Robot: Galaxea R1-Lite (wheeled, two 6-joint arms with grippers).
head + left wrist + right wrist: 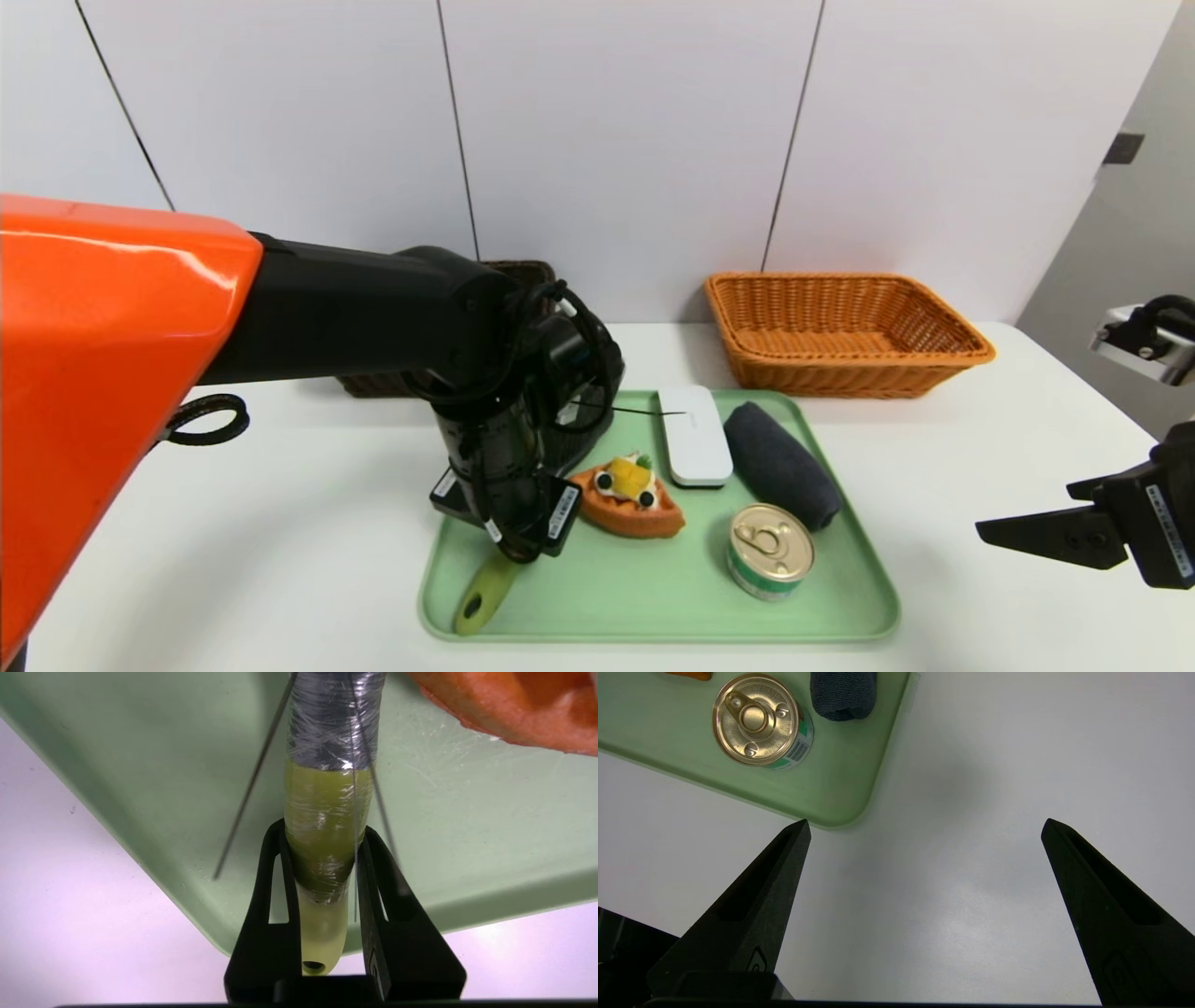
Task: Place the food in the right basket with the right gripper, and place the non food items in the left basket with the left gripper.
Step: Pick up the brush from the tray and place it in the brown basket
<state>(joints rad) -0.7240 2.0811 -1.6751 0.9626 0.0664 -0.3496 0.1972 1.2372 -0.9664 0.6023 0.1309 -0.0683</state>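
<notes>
- Where the near edge of the green tray [653,597] meets the white table [280,523], the yellow-green handle of a tool [320,826] points toward the tray's near left corner; its grey part runs toward the tray's middle.
- Left gripper [322,858]: pointed steeply down over the tray's left part, its fingers [280,868] pressed against both sides of the tool's handle, which lies on the tray floor.
- Right gripper [924,826]: parked above bare table, to the right of the tray, jaws spread wide with nothing between them.
- Tin can [770,551]: upright on the tray's near right part, pull-tab lid up.
- Toy fruit tart [630,499]: just beside the left gripper, toward the tray's middle.
- Dark rolled cloth [780,462] and white box [695,434]: side by side on the tray's far half.
- Orange wicker basket [845,331]: beyond the tray's far right corner.
- Dark wicker basket [532,273]: far left, mostly hidden behind the left arm.
</notes>
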